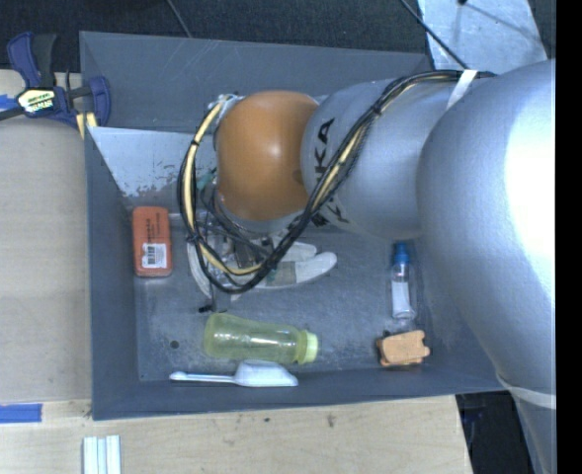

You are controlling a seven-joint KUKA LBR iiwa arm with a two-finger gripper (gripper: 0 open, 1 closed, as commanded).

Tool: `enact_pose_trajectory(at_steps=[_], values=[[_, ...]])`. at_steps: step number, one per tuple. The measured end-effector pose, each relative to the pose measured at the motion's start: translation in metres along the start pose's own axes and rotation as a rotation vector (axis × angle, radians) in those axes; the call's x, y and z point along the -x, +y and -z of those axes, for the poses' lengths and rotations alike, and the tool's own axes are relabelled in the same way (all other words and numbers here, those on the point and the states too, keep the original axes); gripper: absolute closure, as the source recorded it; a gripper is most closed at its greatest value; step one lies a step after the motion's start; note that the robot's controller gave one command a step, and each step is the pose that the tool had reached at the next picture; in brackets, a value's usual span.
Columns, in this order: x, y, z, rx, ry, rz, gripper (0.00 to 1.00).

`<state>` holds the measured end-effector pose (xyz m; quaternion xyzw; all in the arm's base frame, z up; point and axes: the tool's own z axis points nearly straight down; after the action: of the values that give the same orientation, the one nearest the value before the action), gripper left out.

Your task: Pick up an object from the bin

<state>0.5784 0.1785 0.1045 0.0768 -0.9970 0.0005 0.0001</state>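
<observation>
In the camera view the arm comes in from the right, with its orange cover [261, 151] over the middle of the bin [113, 294]. The gripper [233, 257] sits beneath that cover and its cables, so I cannot tell whether it is released or clenched. Nearest to it is a flattish white thing [308, 265], poking out just to its right. A yellow-green bottle [259, 343] lies nearer the bin's front wall and an orange block [152, 242] lies to the left. I judge this to be the reach down onto the white thing, with nothing raised yet. The next move calls for a sure closure on it, then a straight lift clear of the bottle.
</observation>
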Motion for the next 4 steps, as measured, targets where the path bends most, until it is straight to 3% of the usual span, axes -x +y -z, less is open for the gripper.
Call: enact_pose_trajectory(at_steps=[1,2,3,4], values=[[-0.009,-0.007,-0.013,0.002,-0.003,-0.142,0.00],[-0.011,-0.017,-0.020,0.001,-0.004,-0.002,0.00],[0.008,-0.032,-0.032,0.003,-0.005,-0.314,1.00],[0.008,-0.032,-0.032,0.003,-0.005,-0.315,1.00]])
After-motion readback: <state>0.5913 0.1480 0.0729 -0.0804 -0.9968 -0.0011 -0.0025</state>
